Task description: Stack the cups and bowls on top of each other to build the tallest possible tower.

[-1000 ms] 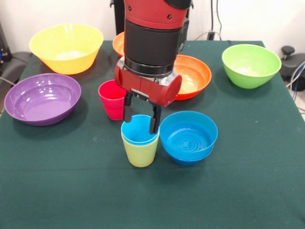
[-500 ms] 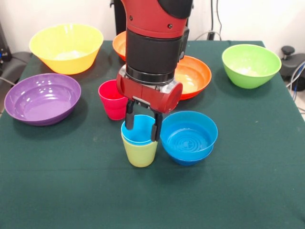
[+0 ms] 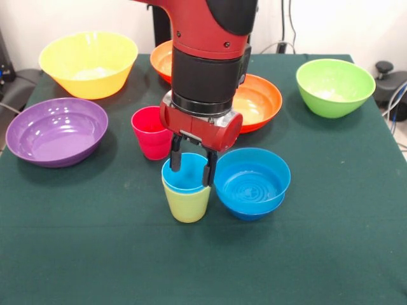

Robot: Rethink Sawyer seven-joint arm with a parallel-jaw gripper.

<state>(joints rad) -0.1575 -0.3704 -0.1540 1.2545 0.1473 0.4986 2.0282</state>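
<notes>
A: Well, nearest the table's front edge, about mid-width, a light blue cup sits nested inside a yellow cup, the pair standing upright.

B: And the pincer?

A: The gripper hangs right over that pair. One finger is over the blue cup's opening, in from its left rim, the other at its right rim, with a gap between them clearly narrower than the cup mouth. The fingers are spread, and I can't tell if they press the rim or only stand beside it.

B: What's beside the cups?

A: Just to their right, touching or nearly so, a small blue bowl; a second blue rim shows under it, so it looks like two nested. Just behind the cups on the left stands a red-pink cup, partly hidden by the arm.

B: Further out?

A: At the left edge lies a purple bowl. Behind the blue bowl, past the table's middle, an orange bowl is partly covered by the arm. Near the far right corner is a lime green bowl, near the far left corner a large yellow bowl, and at the far edge a second orange bowl peeks out beside the arm.
</notes>
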